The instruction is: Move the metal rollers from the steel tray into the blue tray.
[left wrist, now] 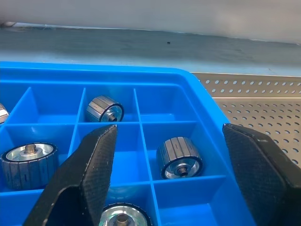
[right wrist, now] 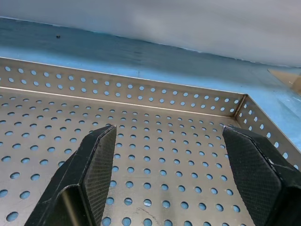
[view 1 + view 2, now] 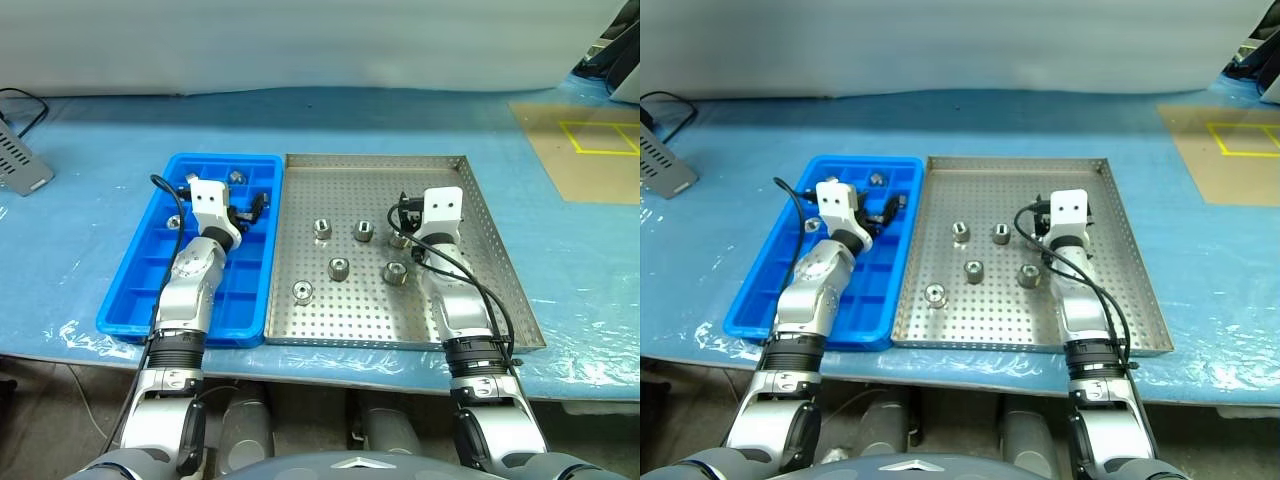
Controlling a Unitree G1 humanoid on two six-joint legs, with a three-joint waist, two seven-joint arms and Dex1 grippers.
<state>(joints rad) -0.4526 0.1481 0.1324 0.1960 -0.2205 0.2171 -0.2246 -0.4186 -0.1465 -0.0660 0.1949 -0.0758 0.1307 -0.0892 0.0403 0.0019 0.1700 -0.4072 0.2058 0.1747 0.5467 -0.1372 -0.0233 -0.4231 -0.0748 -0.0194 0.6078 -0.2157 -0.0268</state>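
Note:
The steel tray lies at centre right with several metal rollers standing on its perforated floor, among them one at the far left, one in the middle and one nearest the front. Against its left side sits the blue tray. Several rollers rest in its compartments, such as one lying on its side and another further back. My left gripper hovers open over the blue tray's far compartments, holding nothing. My right gripper hovers open and unloaded over the steel tray's far right corner.
A blue sheet covers the table. A grey device with a cable sits at the far left. A brown board with a yellow square lies at the far right. The table's front edge runs just below both trays.

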